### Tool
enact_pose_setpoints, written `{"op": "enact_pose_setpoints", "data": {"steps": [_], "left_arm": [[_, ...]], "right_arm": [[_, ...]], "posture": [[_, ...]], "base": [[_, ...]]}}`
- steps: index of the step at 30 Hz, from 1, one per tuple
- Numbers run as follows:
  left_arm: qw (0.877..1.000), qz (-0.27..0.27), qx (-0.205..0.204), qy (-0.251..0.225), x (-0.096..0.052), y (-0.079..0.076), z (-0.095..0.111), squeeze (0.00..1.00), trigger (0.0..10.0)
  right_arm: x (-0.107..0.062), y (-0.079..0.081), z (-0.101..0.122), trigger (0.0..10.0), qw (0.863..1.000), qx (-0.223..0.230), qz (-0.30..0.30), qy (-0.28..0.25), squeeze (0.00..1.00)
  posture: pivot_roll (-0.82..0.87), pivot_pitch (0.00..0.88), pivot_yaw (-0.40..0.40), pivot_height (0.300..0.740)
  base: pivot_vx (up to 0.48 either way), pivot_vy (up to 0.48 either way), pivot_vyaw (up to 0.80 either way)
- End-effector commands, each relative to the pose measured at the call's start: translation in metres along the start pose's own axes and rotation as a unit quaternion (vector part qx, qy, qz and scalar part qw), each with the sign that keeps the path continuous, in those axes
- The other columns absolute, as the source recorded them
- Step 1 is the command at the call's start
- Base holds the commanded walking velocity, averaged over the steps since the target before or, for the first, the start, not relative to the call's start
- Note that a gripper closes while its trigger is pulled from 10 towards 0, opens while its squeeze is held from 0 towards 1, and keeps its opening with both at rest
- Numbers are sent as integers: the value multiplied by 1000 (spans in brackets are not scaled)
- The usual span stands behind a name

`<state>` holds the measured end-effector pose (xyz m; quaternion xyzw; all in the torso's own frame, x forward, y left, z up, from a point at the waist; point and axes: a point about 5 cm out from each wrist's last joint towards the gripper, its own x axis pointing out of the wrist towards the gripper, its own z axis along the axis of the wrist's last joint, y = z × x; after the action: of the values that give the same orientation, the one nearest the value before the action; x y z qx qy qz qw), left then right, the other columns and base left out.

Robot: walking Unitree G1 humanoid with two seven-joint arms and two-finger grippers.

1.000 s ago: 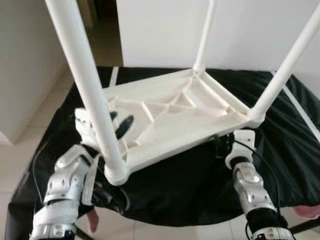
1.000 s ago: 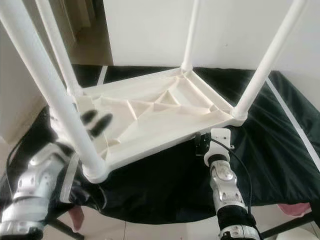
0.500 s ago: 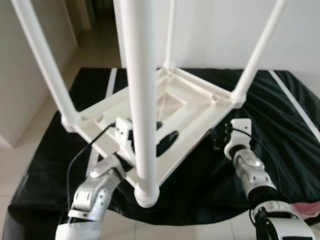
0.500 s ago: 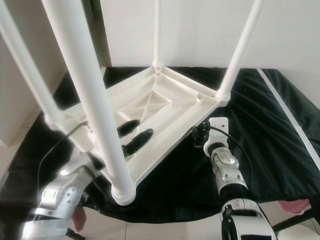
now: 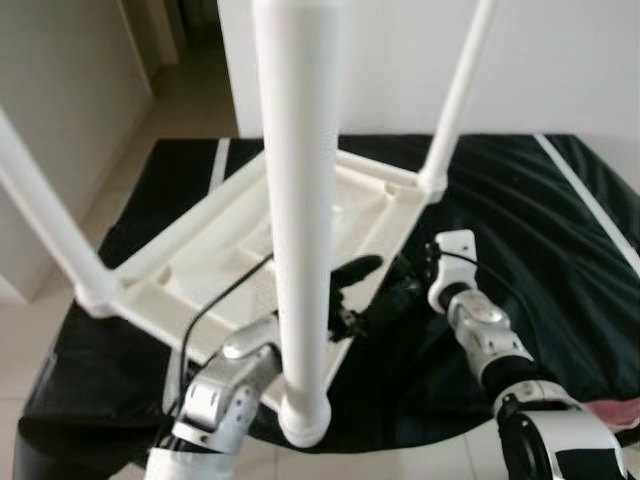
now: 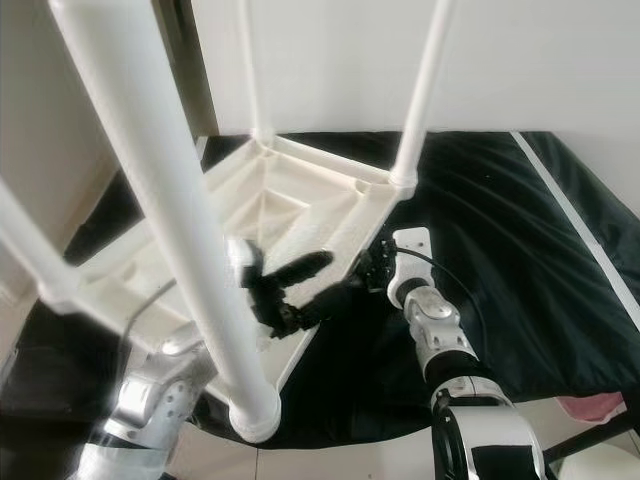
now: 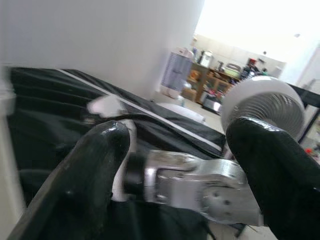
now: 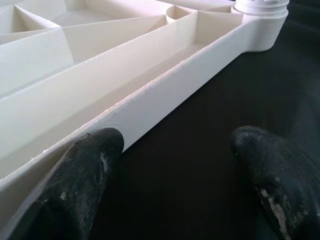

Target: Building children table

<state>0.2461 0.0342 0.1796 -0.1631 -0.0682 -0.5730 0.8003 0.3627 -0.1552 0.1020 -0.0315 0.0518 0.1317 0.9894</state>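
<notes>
Upside down on the black sheet (image 6: pixel 520 260), near its front edge: the white children table (image 6: pixel 270 190), legs (image 5: pixel 300 230) pointing up, one front corner pointing toward the camera. Right tool (image 6: pixel 375 265) at the tabletop's right rim (image 8: pixel 165 95), fingers spread wide, one pad (image 8: pixel 85 170) against that rim, which runs slantwise ahead and right to a corner socket. Left tool (image 6: pixel 300 285) inside the underside, fingers apart, gripping nothing. Nearer the rim: right.

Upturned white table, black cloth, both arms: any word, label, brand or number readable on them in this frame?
None can be read.
The white table, its legs and the black cloth are plain.
The left gripper and right gripper carry no legible marking.
The shelves in the left wrist view's background are too blurred to read.
</notes>
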Motion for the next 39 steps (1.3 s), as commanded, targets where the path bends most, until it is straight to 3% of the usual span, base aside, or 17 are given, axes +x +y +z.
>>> {"op": "enact_pose_setpoints", "data": {"steps": [1,6,10,13,15,16,18,19,20,23,25,27,34,37,39], "left_arm": [[1000,-25,-11,5,4,-10,-3,0,10000],[1000,-14,-7,8,10,-10,-5,0,10000],[1000,9,5,16,10,-3,-7,0,10000],[994,95,40,29,-4,27,0,0,10000],[992,112,45,30,-8,33,3,0,10000],[987,135,70,42,-23,43,8,0,10000],[986,141,78,48,-28,46,9,0,10000],[983,147,95,58,-39,52,13,0,10000],[983,147,95,58,-39,52,13,0,10000],[976,166,121,77,-61,64,24,0,10000],[974,170,126,82,-64,66,26,0,10000],[963,198,150,107,-78,76,31,0,10000],[953,211,174,127,-92,76,31,0,10000],[959,187,167,133,-101,70,30,0,10000],[958,90,167,216,-117,46,12,0,10000]], "right_arm": [[4,19,-4,10000,998,-13,53,15,0],[8,33,2,10000,996,-18,83,-1,0],[9,32,2,10000,997,-29,74,-2,0],[1,6,-3,10000,999,-37,15,-8,0],[-2,0,-4,10000,999,-39,3,-11,0],[-10,-15,-7,10000,999,-35,-19,-17,0],[-13,-20,-8,10000,999,-32,-26,-20,0],[-19,-30,-9,10000,999,-15,-43,-31,0],[-19,-30,-9,10000,999,-15,-43,-31,0],[-33,-49,-8,10000,994,13,-82,-66,0],[-36,-52,-7,10000,993,17,-89,-73,0],[-51,-61,-7,10000,986,42,-125,-103,0],[-68,-51,-12,10000,984,46,-122,-119,0],[-74,-50,-16,10000,984,50,-123,-117,0],[-81,-55,-18,10000,985,46,-128,-110,0]], "posture": [[51,27,42,740],[50,29,43,740],[53,32,40,740],[64,36,25,740],[64,36,25,740],[61,38,23,740],[61,38,23,740],[60,41,21,740],[60,41,21,740],[50,47,28,740],[50,47,28,740],[37,54,38,740],[24,62,46,740],[20,64,47,740],[20,64,47,740]], "base": [[0,0,0],[0,0,0],[0,0,0],[0,0,0],[0,0,0],[0,0,0],[0,0,0],[0,0,0],[0,0,0],[0,0,0],[0,0,0],[0,0,0],[0,0,0],[0,0,0],[0,0,0]]}}
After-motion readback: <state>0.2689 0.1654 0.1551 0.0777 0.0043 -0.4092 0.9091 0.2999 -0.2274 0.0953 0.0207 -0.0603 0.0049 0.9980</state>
